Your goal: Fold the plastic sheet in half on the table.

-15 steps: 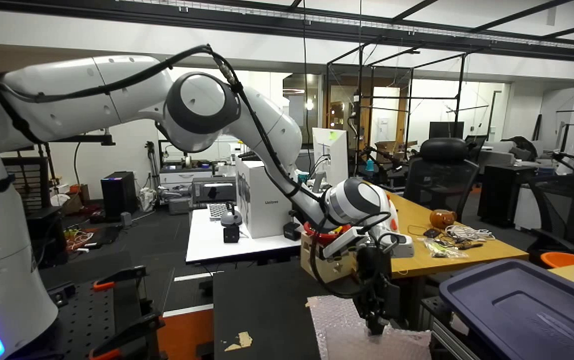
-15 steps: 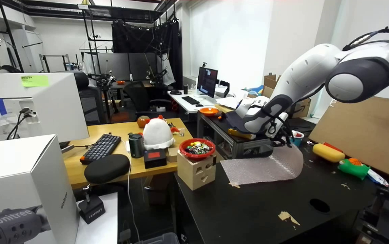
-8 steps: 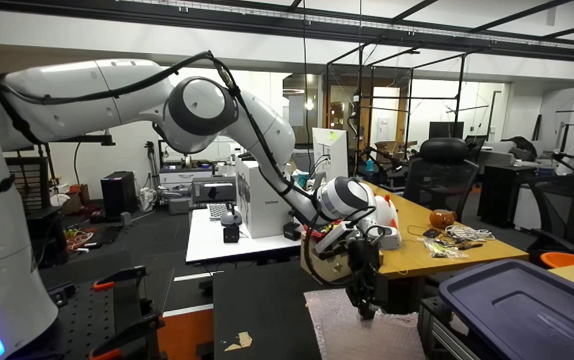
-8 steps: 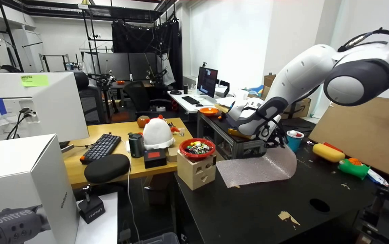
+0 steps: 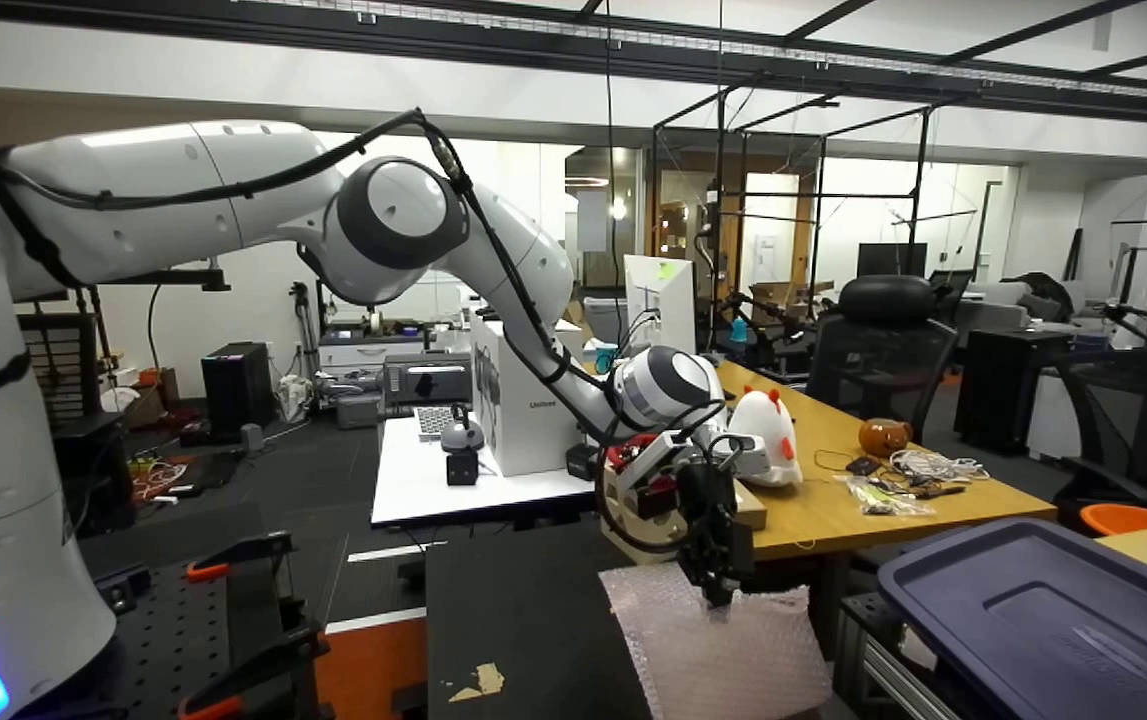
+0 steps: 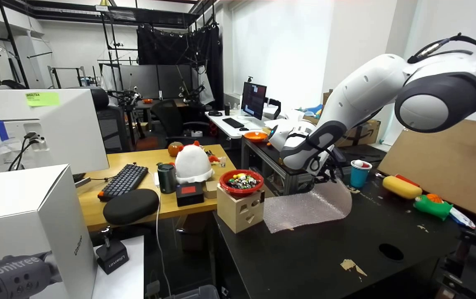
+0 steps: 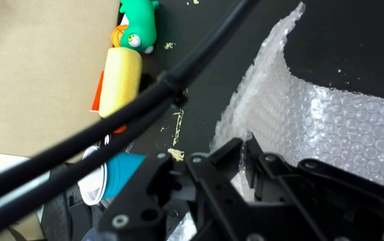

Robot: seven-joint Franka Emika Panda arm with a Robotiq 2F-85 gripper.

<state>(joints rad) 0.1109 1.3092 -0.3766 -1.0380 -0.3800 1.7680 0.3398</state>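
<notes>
The plastic sheet is pale, pinkish bubble wrap, seen in both exterior views (image 5: 723, 665) (image 6: 294, 211) and in the wrist view (image 7: 356, 130). It lies on the dark table (image 6: 325, 257), which also shows in an exterior view (image 5: 523, 610). The sheet's end near the teal cup is lifted and curves upward. My gripper (image 7: 245, 139) is shut on that raised edge, with a thin strip of sheet between its fingertips. The gripper holds it above the table in both exterior views (image 5: 720, 597) (image 6: 325, 179). The pinched part is mostly hidden behind the gripper in an exterior view.
A wooden block box (image 6: 238, 214) with a red bowl (image 6: 242, 193) stands beside the sheet's flat end. A teal cup (image 6: 359, 176), a yellow cylinder (image 6: 401, 187) and a green toy (image 6: 433, 207) line the cardboard side (image 6: 449, 162). A blue-lidded bin (image 5: 1063, 620) is nearby.
My gripper has moved left in both exterior views, carrying the sheet's raised end toward the wooden box. The curl has shifted left, and the teal cup shows more fully.
</notes>
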